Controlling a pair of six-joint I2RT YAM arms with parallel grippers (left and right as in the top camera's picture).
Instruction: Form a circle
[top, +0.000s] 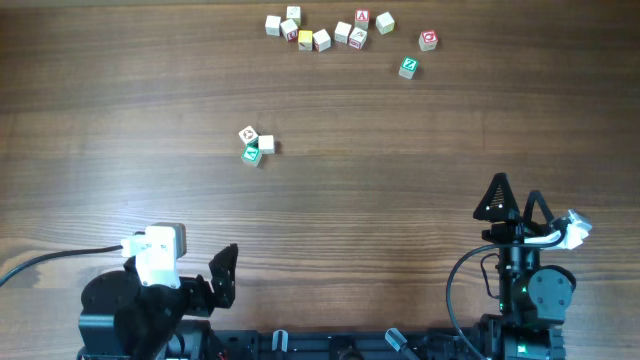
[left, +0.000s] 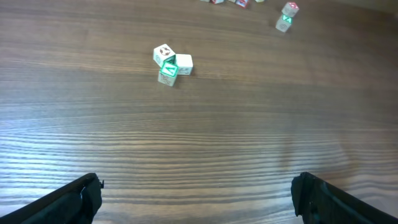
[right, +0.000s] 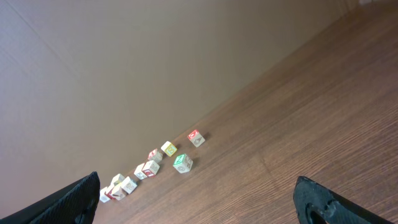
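Note:
The circle is a tight group of three tiny pale wooden letter cubes (top: 256, 143) left of the table's middle, one with a green face, one with a red print, one plain on top. The left wrist view shows the group (left: 171, 64) far ahead of my left gripper (left: 196, 186), which stands open and holds nothing. My right gripper (top: 515, 198) sits at the near right, open and holding nothing, far from the group. It (right: 196, 186) looks toward the far cubes, and the group does not show in its view.
Several loose letter cubes (top: 320, 30) lie in a rough row along the far edge. A red-faced cube (top: 428, 40) and a green-faced cube (top: 408, 67) lie apart at the far right. Both arm bases stand at the near edge, with a cable (top: 50, 262) at near left.

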